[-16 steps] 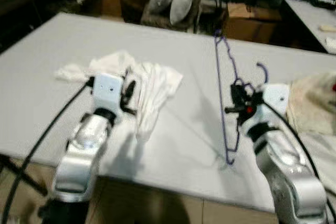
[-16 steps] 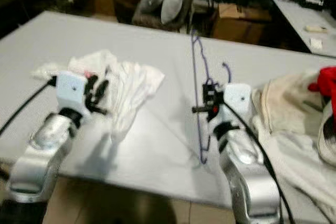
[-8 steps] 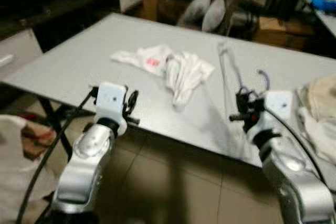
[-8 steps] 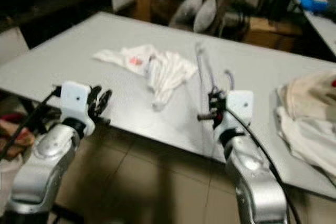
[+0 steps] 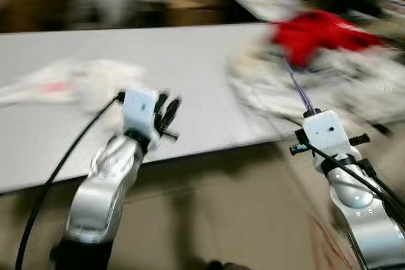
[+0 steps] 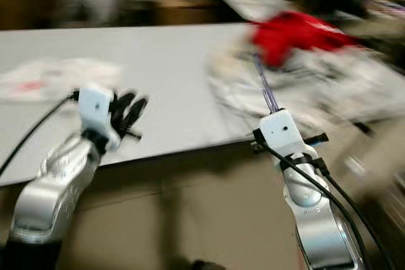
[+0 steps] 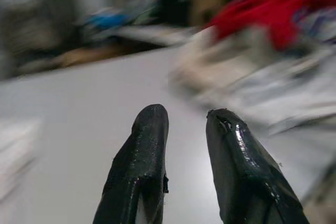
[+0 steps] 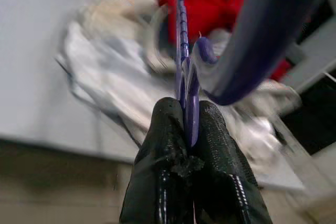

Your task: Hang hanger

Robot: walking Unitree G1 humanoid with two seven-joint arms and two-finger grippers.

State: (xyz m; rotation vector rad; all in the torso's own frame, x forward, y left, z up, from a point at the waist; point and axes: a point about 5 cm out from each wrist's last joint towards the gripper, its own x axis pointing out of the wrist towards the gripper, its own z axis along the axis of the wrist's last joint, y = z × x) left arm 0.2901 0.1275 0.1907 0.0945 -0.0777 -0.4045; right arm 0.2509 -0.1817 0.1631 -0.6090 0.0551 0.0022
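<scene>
The pictures are blurred by motion. My right gripper (image 8: 187,111) is shut on the thin wire of a purple hanger (image 8: 181,51), whose hook curves close above the fingers. In the head views the hanger (image 5: 299,88) rises from that gripper, off the table's near right edge and in front of a pile of clothes. My left gripper (image 7: 186,116) is open with nothing between its fingers, held above the near edge of the grey table (image 5: 196,49).
A red cloth (image 5: 316,30) lies on a heap of pale laundry (image 5: 266,90) at the table's right end. A white garment (image 5: 76,80) lies on the left of the table. Tan floor (image 5: 221,219) lies in front of the table.
The whole view has swung to the right, so the camera moved. The hanger stays in my right gripper, now in front of the laundry heap. My left gripper stays open.
</scene>
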